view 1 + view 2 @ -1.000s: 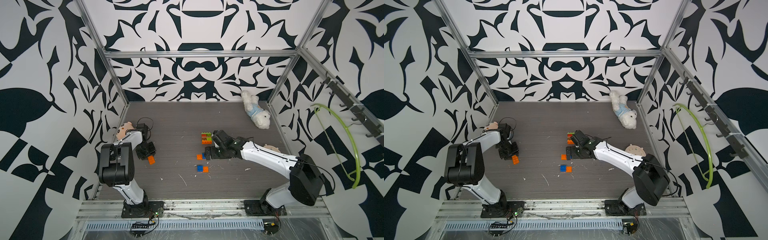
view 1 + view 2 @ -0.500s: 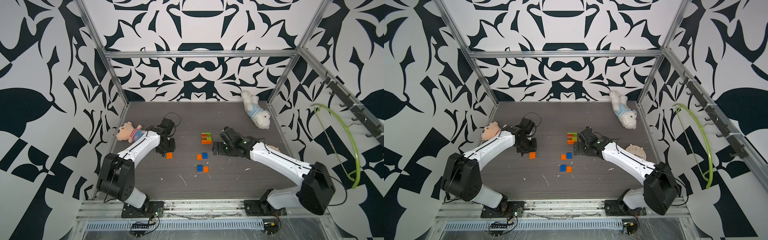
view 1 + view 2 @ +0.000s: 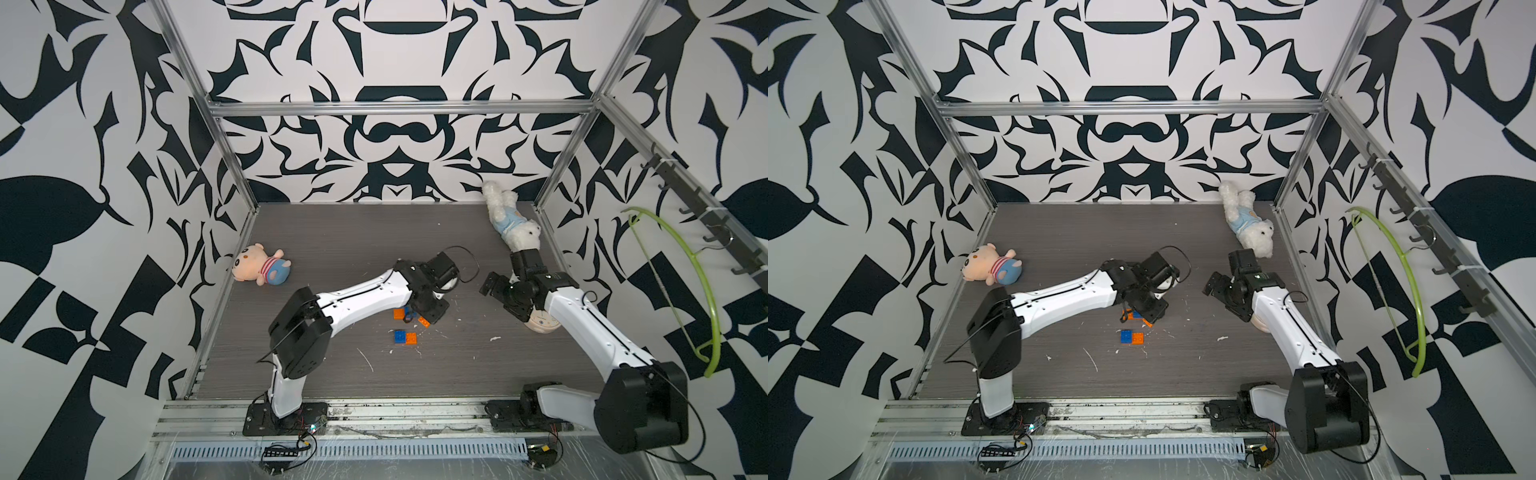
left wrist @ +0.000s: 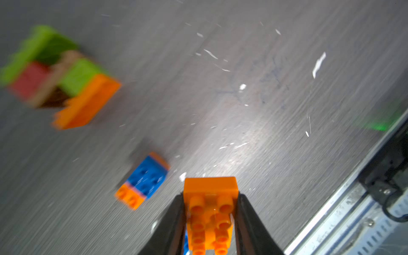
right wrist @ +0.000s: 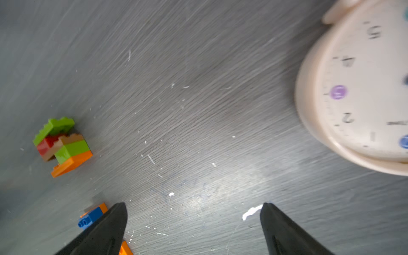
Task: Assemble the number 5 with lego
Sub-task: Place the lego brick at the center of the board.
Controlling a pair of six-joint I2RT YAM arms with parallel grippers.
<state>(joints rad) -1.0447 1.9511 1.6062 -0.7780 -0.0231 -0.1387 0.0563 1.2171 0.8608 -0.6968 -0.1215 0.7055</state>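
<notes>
My left gripper (image 4: 210,198) is shut on an oblong orange lego brick (image 4: 209,212), studs facing the camera. In both top views it hangs low at the table's middle (image 3: 424,319) (image 3: 1148,320), right beside a loose orange brick (image 3: 399,313) and a sliver of blue. A blue and orange pair (image 3: 405,337) (image 4: 143,181) lies just in front. A stack of green, red, brown and orange bricks (image 4: 59,77) (image 5: 63,145) stands farther back, hidden under the left arm in the top views. My right gripper (image 5: 194,212) (image 3: 507,274) stands open and holds nothing, off to the right.
A cream toy clock (image 5: 357,88) (image 3: 540,324) lies under the right forearm. A pink pig plush (image 3: 259,270) lies at the left wall and a white plush dog (image 3: 513,222) in the back right corner. White scraps dot the dark table (image 3: 332,232).
The left arm has swung from the left wall to the table's middle, carrying the orange brick. The right arm has drawn back to the right, away from the bricks, with its jaws still open.
</notes>
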